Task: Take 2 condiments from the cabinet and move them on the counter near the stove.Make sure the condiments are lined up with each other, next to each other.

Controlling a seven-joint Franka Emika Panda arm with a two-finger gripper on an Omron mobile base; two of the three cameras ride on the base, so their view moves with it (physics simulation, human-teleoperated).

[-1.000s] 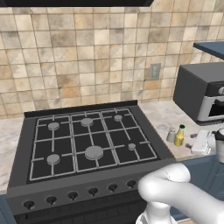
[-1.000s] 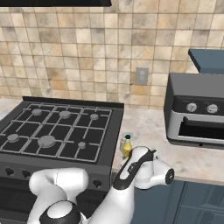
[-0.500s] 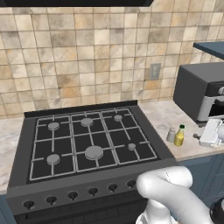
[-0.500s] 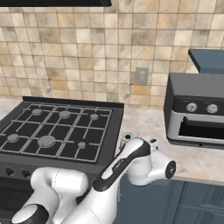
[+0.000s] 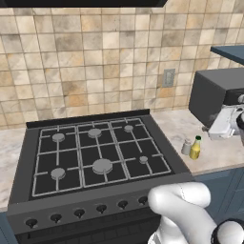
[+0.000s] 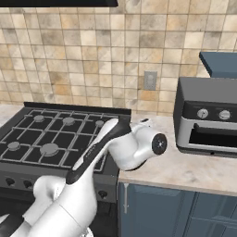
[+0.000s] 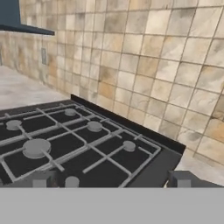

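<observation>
Side by side on the beige bench [image 5: 176, 126], just right of the black stove [image 5: 95, 155], stand a yellow bottle [image 5: 195, 148] with a green cap and a shorter grey shaker [image 5: 186, 147], nearly touching. Above and to their right, near the toaster oven [image 5: 214, 95], the robot's tool [image 7: 111, 183] hangs with its jaws spread wide, holding nothing, its camera facing across the burners toward the tiled wall [image 7: 175, 65].

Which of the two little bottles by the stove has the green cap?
The taller yellow-orange bottle, farther from the stove. The short grey shaker beside it has a silvery lid.
</observation>
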